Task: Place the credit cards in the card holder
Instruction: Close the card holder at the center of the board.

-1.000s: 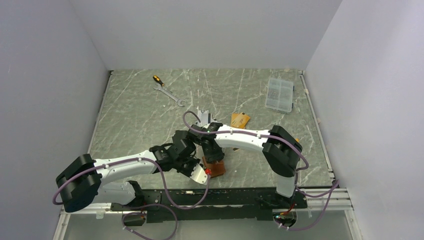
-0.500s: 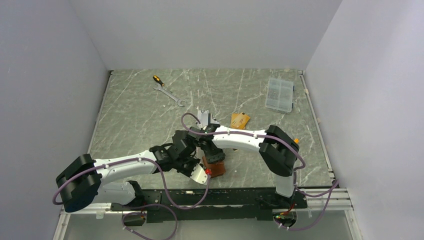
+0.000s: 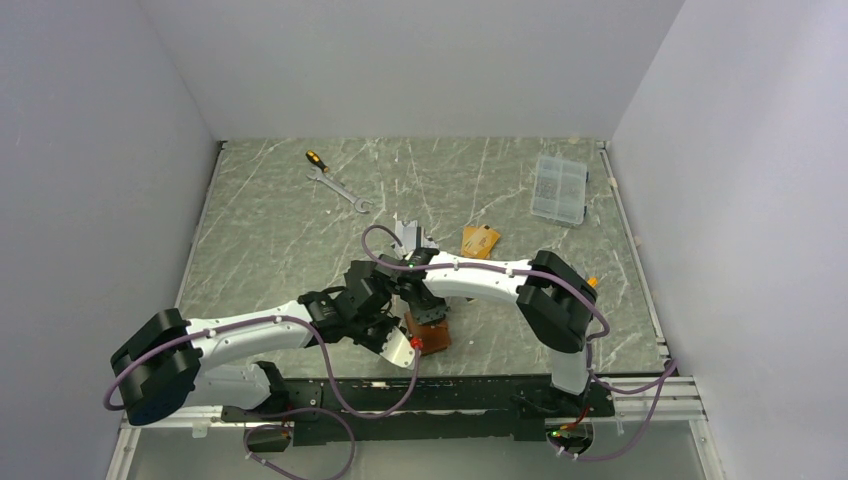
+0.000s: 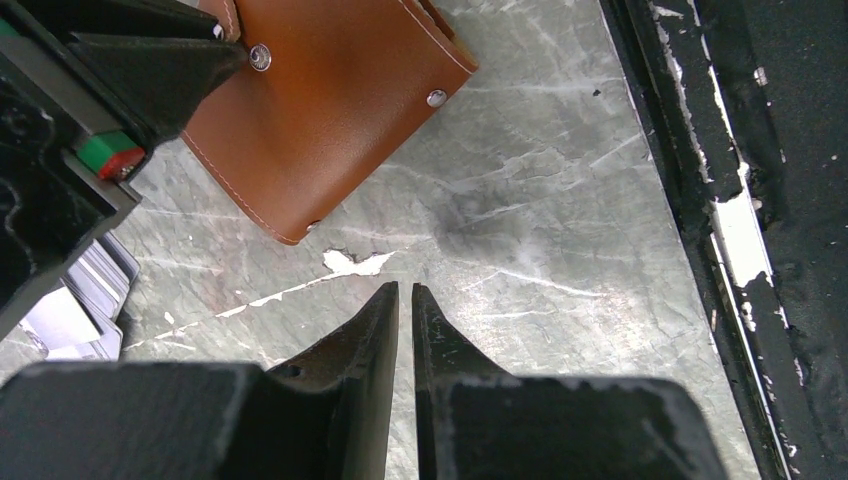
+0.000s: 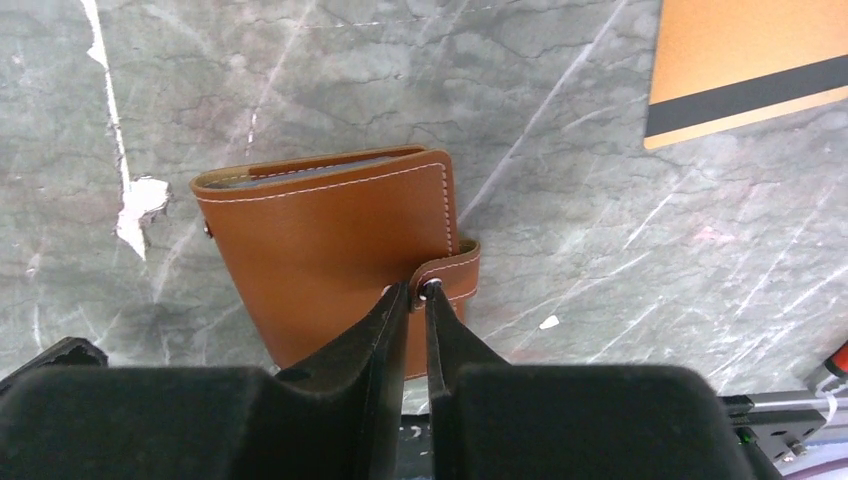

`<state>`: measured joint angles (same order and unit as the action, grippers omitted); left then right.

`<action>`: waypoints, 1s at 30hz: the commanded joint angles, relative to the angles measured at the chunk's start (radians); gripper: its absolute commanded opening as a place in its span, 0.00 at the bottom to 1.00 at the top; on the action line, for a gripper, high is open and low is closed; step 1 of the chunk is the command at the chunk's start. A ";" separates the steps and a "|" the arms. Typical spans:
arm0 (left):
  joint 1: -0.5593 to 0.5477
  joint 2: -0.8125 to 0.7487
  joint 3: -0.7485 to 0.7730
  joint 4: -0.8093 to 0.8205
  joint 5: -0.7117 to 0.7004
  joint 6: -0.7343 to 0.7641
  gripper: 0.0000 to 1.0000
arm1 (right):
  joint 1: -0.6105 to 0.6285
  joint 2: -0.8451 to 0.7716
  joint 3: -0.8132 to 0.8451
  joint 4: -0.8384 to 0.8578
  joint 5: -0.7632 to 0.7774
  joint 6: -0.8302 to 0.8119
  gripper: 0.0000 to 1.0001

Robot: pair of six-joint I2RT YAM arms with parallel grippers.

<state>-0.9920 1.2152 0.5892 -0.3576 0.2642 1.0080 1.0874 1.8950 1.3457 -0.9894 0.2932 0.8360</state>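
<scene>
The card holder [image 3: 434,337], a closed tan-brown leather wallet, lies near the table's front edge; it also shows in the left wrist view [image 4: 320,110] and the right wrist view [image 5: 330,250]. My right gripper [image 5: 415,290] stands over it, shut on its snap strap [image 5: 455,268] at the wallet's edge. My left gripper [image 4: 402,290] is shut and empty, low over bare table just beside the wallet. A gold-orange credit card [image 5: 745,70] with a dark stripe lies apart [image 3: 480,240]. Silver-grey cards [image 3: 408,233] lie behind the arms [image 4: 75,310].
A screwdriver [image 3: 315,158] and a wrench [image 3: 340,190] lie at the back left. A clear plastic parts box [image 3: 560,188] sits at the back right. The black front rail [image 4: 700,200] runs close to the wallet.
My right arm has shifted slightly left, its gripper staying at the wallet. The left arm and the wallet have hardly moved.
</scene>
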 commanded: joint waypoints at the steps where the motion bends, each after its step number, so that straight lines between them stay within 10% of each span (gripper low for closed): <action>1: -0.004 -0.021 0.005 -0.003 0.011 0.013 0.16 | 0.005 -0.015 0.027 -0.063 0.070 0.025 0.11; 18: -0.084 0.058 0.008 0.103 -0.043 0.054 0.17 | -0.005 -0.143 -0.053 -0.044 0.092 0.058 0.00; 30: -0.124 0.110 -0.037 0.242 -0.104 0.106 0.20 | -0.084 -0.247 -0.221 0.207 -0.187 0.023 0.00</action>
<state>-1.1049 1.3060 0.5621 -0.1680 0.1757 1.0748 1.0191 1.6810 1.1435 -0.8768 0.1967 0.8711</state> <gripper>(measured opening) 0.193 0.007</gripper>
